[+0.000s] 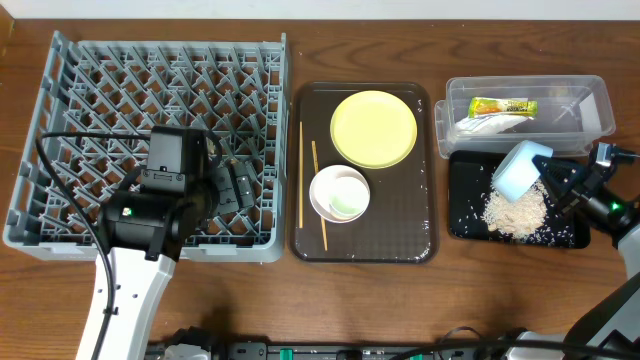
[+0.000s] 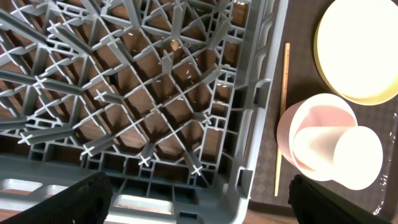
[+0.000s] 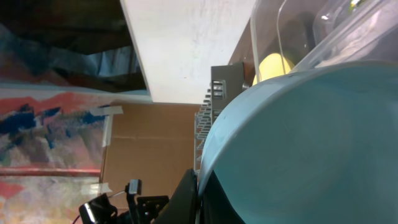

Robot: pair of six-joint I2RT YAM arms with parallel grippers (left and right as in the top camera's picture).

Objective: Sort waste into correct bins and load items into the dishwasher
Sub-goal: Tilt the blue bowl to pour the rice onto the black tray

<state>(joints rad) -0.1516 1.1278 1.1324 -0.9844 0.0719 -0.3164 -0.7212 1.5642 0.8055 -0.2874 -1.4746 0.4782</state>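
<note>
Wood-grain worktop (image 1: 470, 300), seen from overhead: your right gripper (image 1: 553, 182) is clamped on the rim of the light blue bowl (image 1: 520, 168) and holds it tilted above the shallow black tray (image 1: 462, 228). Directly beneath the bowl lies a heap of rice scraps (image 1: 515, 212), with stray grains scattered across the tray. Just beyond that gripper, the clear tub (image 1: 592, 98) holds the green-and-yellow wrapper (image 1: 503, 107) and the white paper strip (image 1: 488, 125).

The step in hand looks like tipping the last food out of the bowl, with the waste sorting close to done and no dishes loaded yet.

Your left gripper (image 1: 232, 185) hangs over the right side of the grey dish rack (image 1: 60, 120), fingers spread wide and empty. Just beside it, on the brown serving tray (image 1: 420, 250), sit the chopsticks (image 1: 301, 170), then the white bowl (image 1: 325, 190) with the small white cup (image 2: 345, 155) nested inside. The yellow plate (image 1: 373, 128) lies beyond them.

Next, you probably need to level the blue bowl, lift it clear of the black tray's wall and carry it across the serving tray. The rack lies well apart from your right gripper, so expect a long reach or a handover. The chopsticks and white bowl lie nearest your open left gripper.
</note>
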